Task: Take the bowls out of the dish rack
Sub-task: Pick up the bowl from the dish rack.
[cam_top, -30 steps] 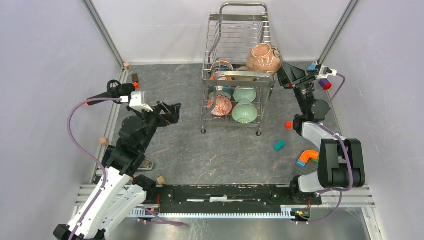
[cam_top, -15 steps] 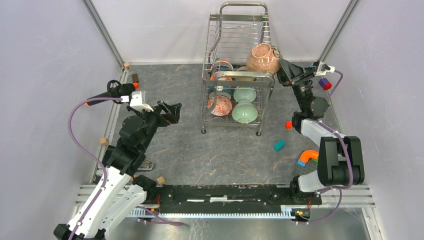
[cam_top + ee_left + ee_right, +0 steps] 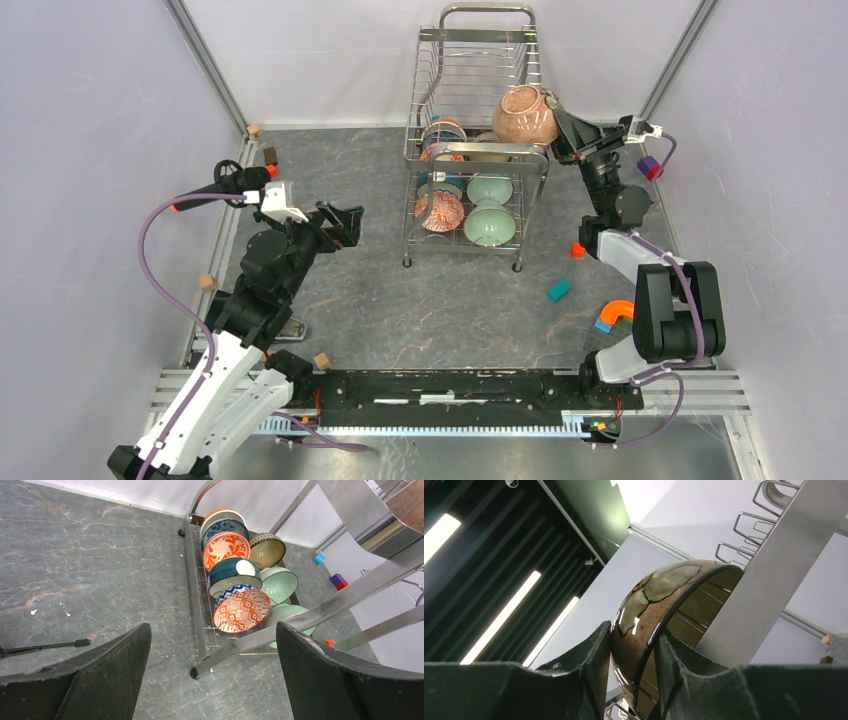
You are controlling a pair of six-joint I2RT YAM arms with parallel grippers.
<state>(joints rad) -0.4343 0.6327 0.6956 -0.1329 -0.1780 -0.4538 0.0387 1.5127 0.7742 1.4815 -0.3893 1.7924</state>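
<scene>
Nothing unloaded so far: right tool (image 3: 634,641) pinching rim of brown bowl (image 3: 651,587) on top tier of dish rack (image 3: 480,62); left tool (image 3: 212,630) gaping wide, empty, above surface (image 3: 450,310); several bowls (image 3: 241,611) standing in lower tier, awaiting removal.

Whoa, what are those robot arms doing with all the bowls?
They are emptying the dish rack. The right gripper pinches the rim of the brown bowl on the rack's top tier. The left gripper hangs open over the table, holding nothing. The other bowls stand on edge in the lower tier.
</scene>
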